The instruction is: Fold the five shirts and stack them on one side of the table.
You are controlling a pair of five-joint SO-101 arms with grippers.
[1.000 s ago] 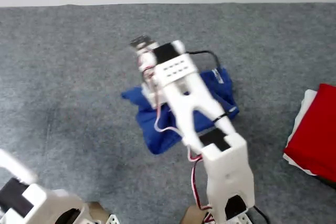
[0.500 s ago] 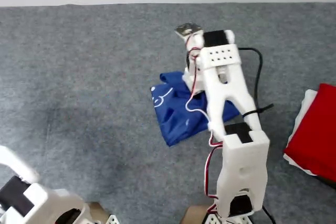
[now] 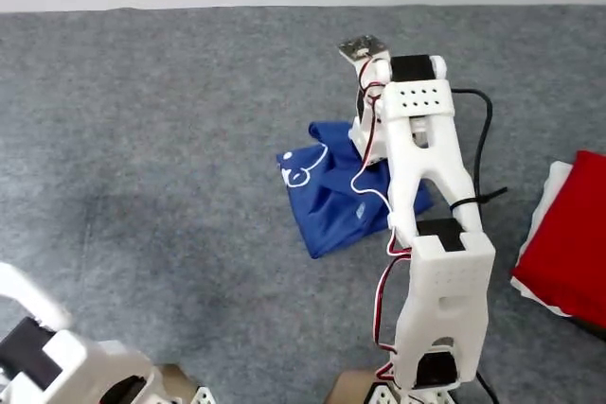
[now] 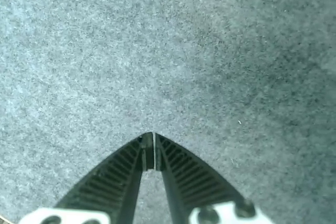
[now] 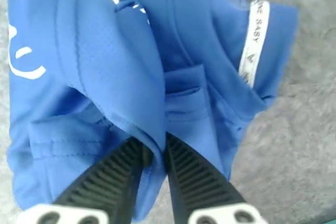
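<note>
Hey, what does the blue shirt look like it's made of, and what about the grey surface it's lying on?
The blue shirt is probably a thin synthetic sports knit, matte with a slight sheen. The right wrist view shows a fine mesh texture and soft, limp folds. The grey surface seems to be felt or short-pile carpet with a matte finish: speckled, fuzzy fibres and no gloss.

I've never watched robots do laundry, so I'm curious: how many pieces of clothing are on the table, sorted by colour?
blue shirt: 1
red shirt: 1
white cloth, under the red shirt: 1
black cloth, under the white cloth: 1
Total: at least 4
</note>
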